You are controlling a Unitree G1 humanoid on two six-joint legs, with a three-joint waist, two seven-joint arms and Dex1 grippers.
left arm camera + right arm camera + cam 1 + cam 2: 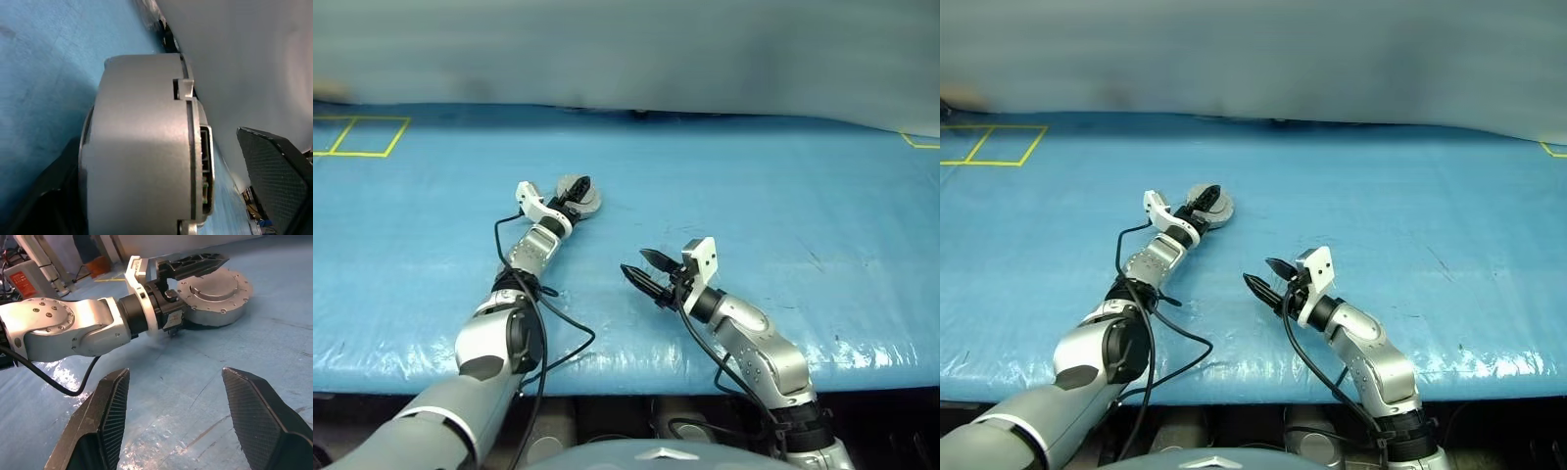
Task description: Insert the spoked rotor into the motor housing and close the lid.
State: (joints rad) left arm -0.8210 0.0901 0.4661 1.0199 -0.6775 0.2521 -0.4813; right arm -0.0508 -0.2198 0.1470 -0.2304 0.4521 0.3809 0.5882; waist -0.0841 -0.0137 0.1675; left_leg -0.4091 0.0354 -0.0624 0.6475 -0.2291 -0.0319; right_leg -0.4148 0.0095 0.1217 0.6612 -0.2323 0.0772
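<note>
**A:** The left end effector is right at the motor housing, one black finger lying over the top of it and the other down beside its near side. The fingers stand spread round it; I see a gap between pad and metal, so I'd say it brackets the puck rather than squeezes it.

**B:** And the lid?

**A:** Looks shut. The top under that upper finger is a smooth grey disc ringed with small screws, flush with the body. From the left wrist you see the seam between the two halves and a little tab at the edge. The spoked rotor I can't make out anywhere; my guess is it's already inside.

**B:** The other arm?

**A:** The right end effector hangs well apart from the housing, nearer the robot, fingers parted with nothing between them, pointing across toward the left arm.

**B:** How would that puck handle?

**A:** Solid metal, stiff, probably heavy for its size, and the grey skin looks slick. It sits flat on the blue sheet covering the desk, which may let it slide. I'd take it across the rim, top and bottom faces, clear of the tab and the side recess.
</note>
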